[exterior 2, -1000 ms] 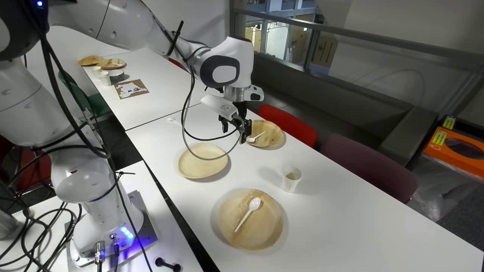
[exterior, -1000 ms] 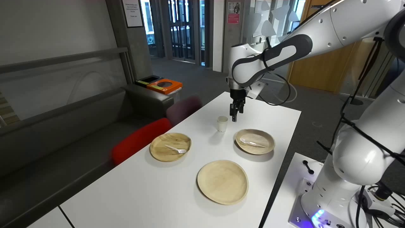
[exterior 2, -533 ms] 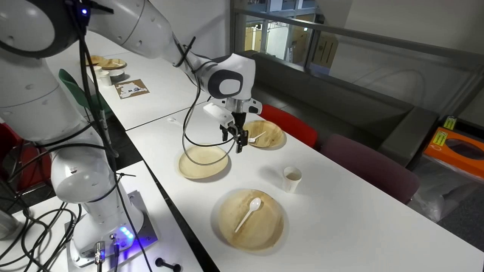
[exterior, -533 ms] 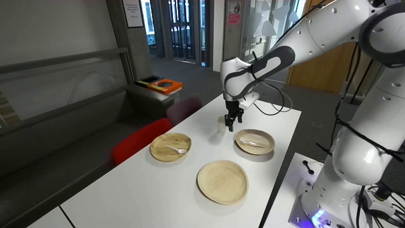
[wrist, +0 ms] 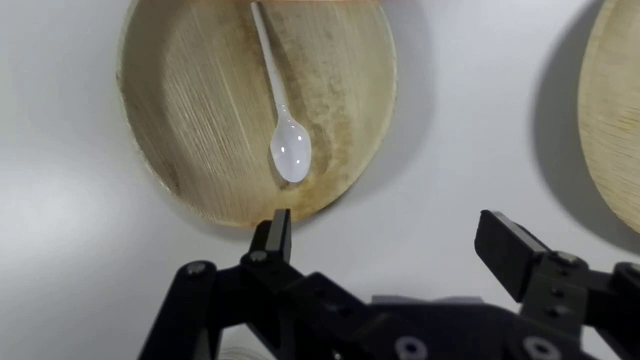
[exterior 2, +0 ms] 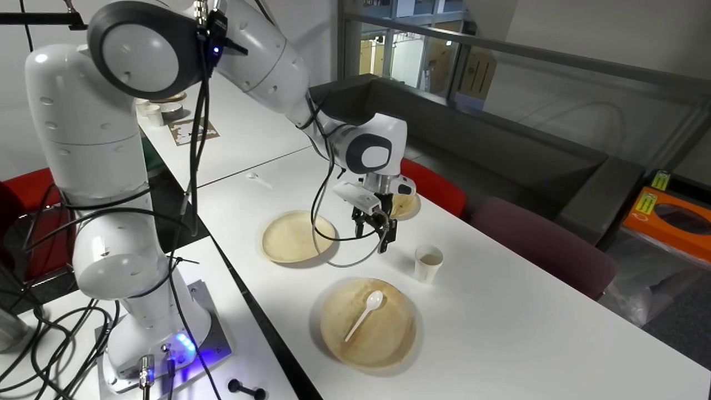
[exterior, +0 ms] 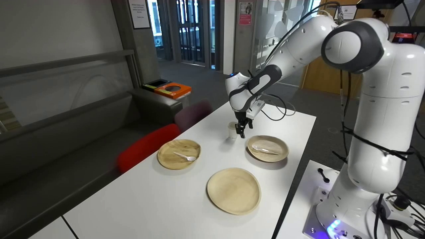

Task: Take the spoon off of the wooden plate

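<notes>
The wooden plate, light brown inside, stands on the table in both exterior views [exterior: 253,154] [exterior 2: 340,349] and fills the upper left of the wrist view [wrist: 195,100]. A small whitish spoon lies inside it in both exterior views [exterior: 260,149] [exterior 2: 367,311] and the wrist view [wrist: 291,150], its bowl towards my gripper. My gripper [wrist: 383,214] [exterior: 246,130] is open and empty, its fingers wide apart. It hangs above the table between the cup and the plate [exterior 2: 371,242]. In the wrist view the left fingertip overlaps the plate's near rim; no contact shows.
A white cup [exterior: 232,130] [exterior 2: 427,265] stands close to my gripper. A plain pale plate [exterior: 234,191] [exterior 2: 297,236] lies nearby. A yellowish plate [exterior: 172,146] [exterior 2: 405,206] bears another spoon [exterior: 185,156]. Another spoon [exterior 2: 258,179] lies on the table.
My arm has moved forward. The gripper has come down and moved closer to the cup and the wooden plate. The spoons, plates and cup have not moved.
</notes>
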